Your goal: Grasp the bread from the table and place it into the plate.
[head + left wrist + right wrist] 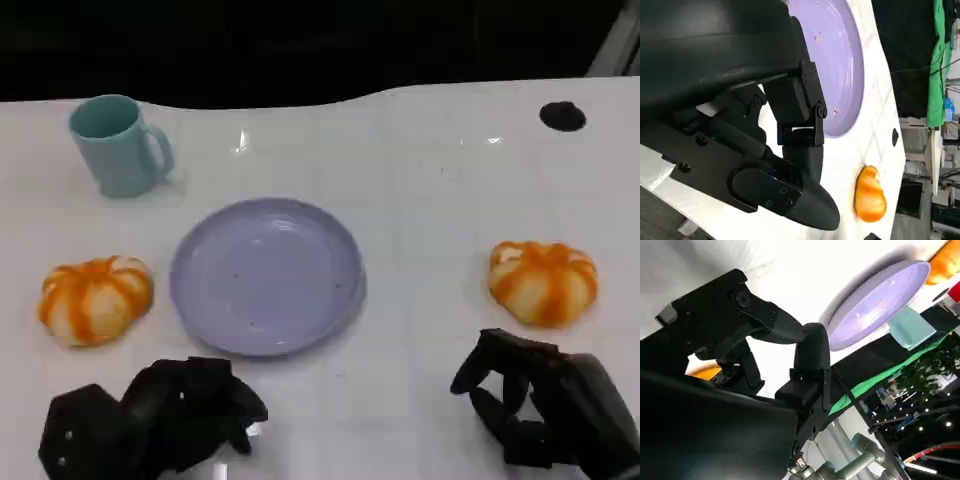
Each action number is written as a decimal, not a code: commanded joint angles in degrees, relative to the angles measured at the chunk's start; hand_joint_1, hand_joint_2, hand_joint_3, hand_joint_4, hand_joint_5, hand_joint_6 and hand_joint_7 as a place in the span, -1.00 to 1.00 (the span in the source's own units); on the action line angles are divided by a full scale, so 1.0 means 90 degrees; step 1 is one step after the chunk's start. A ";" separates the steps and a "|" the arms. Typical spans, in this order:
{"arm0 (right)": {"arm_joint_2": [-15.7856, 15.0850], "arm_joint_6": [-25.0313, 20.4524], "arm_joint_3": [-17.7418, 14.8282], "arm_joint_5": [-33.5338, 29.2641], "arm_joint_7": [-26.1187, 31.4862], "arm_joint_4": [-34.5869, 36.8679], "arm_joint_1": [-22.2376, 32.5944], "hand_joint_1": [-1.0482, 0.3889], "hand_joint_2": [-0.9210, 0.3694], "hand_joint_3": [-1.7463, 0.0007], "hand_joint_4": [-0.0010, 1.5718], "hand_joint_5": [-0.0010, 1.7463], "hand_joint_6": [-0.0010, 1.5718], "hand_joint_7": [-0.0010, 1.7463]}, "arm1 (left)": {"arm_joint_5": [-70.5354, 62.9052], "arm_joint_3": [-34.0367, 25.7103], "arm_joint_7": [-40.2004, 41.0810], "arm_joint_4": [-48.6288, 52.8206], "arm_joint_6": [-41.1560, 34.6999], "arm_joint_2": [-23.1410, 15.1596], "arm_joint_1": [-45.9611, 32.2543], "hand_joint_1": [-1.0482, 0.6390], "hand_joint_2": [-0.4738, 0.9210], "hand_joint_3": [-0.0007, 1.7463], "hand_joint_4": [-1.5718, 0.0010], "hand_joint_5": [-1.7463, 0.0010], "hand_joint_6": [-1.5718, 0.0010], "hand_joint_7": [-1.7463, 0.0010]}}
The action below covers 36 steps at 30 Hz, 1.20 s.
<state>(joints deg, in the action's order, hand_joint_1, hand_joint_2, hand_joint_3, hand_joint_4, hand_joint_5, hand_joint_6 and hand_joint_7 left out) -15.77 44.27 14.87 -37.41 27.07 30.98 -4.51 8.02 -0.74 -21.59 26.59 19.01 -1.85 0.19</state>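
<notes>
Surface: a glossy white surface [420, 200] is seen, its far edge set against a dark background. A small black round mark [562, 116] is noted near its far right corner. In the wrist views, green fabric [939, 60] and dim room clutter are made out beyond the surface's edge.

Items: a round lavender plastic plate [266, 275] is placed at the centre, with nothing on it. A light teal handled mug [118, 145] is stood upright behind it to the left, handle turned to the right. Two round orange-and-white ribbed bread rolls are laid on the surface: the left bread roll [95, 299] just beside the plate's left rim, the right bread roll [543, 282] well apart from the plate on the right. Both are dome-shaped with tops up; no long axis can be told.

Hands: the black left hand [160, 415] is held low at the near edge, in front of the plate, fingers curled in with nothing held. The black right hand [540, 405] is held in front of the right bread roll, near it but not touching, fingers parted and bent, nothing held.
</notes>
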 commanded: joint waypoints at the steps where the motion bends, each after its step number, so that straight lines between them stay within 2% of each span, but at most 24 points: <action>1: -0.0089 -0.0029 -0.0021 0.0065 -0.0022 -0.0049 0.0010 -0.08 -0.47 -0.10 0.04 1.00 -0.18 0.78 | -0.0021 -0.0038 0.0029 0.0008 -0.0048 -0.0104 -0.0065 -1.00 0.90 -1.00 -0.11 -0.74 -0.66 0.14; 22: -0.0092 -0.0015 -0.0029 0.0082 -0.0015 -0.0042 0.0001 -0.08 -0.47 -0.09 0.03 1.00 -0.16 0.72 | -0.0001 -0.0046 0.0010 0.0014 -0.0053 -0.0104 -0.0060 -1.00 0.90 -0.99 -0.11 -0.75 -0.66 0.14; 25: -0.0089 -0.0045 -0.0059 0.0119 -0.0030 -0.0062 -0.0006 -0.08 -0.47 -0.07 0.00 1.00 -0.14 0.63 | 0.0017 -0.0051 -0.0005 0.0028 -0.0042 -0.0097 -0.0050 -1.00 0.90 -1.00 -0.11 -0.75 -0.65 0.14; 27: -0.0088 -0.0009 -0.0099 0.0151 0.0018 -0.0033 -0.0042 -0.06 -0.52 0.04 -0.03 0.96 -0.06 0.32 | -0.0005 -0.0045 0.0016 0.0031 -0.0039 -0.0099 -0.0042 -1.00 0.90 -1.00 -0.10 -0.75 -0.66 0.13; 28: -0.0082 0.0006 -0.0116 0.0170 0.0040 -0.0016 -0.0056 -0.07 -0.55 0.11 -0.03 0.87 -0.02 0.17 | -0.0017 -0.0041 0.0025 0.0031 -0.0037 -0.0101 -0.0041 -1.00 0.91 -0.99 -0.10 -0.75 -0.66 0.13; 30: -0.0092 0.0087 -0.0147 0.0144 0.0170 0.0053 -0.0117 -0.07 -0.60 0.20 -0.04 0.74 0.03 -0.01 | -0.0011 -0.0047 0.0021 0.0053 -0.0021 -0.0097 -0.0029 -1.00 0.91 -0.99 -0.11 -0.75 -0.66 0.13; 33: -0.0128 0.0153 -0.0169 0.0031 0.0410 0.0112 -0.0210 -0.06 -0.80 0.48 -0.05 0.32 0.10 -0.42 | -0.0022 -0.0048 0.0031 0.0070 -0.0019 -0.0099 -0.0020 -1.00 0.91 -0.99 -0.10 -0.75 -0.65 0.13; 34: -0.0156 0.0162 -0.0179 0.0003 0.0469 0.0120 -0.0252 -0.05 -0.84 0.53 -0.05 0.24 0.12 -0.49 | -0.0023 -0.0049 0.0035 0.0079 -0.0021 -0.0098 -0.0016 -1.00 0.91 -0.99 -0.10 -0.75 -0.65 0.13; 35: -0.0185 0.0182 -0.0183 -0.0023 0.0524 0.0140 -0.0292 -0.05 -0.88 0.60 -0.09 0.06 0.11 -0.64 | -0.0018 -0.0052 0.0029 0.0098 -0.0009 -0.0095 -0.0010 -1.00 0.91 -0.99 -0.10 -0.75 -0.65 0.13; 36: -0.0226 0.0208 -0.0199 -0.0028 0.0564 0.0158 -0.0338 -0.05 -0.91 0.65 -0.13 -0.05 0.10 -0.74 | -0.0010 -0.0057 0.0023 0.0120 -0.0006 -0.0092 0.0000 -1.00 0.91 -1.00 -0.10 -0.75 -0.65 0.13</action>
<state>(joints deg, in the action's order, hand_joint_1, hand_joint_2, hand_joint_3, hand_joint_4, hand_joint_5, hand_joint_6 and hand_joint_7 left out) -15.98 45.06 14.19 -37.47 30.55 31.96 -6.29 8.01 -0.76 -21.59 26.63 18.97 -1.84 0.23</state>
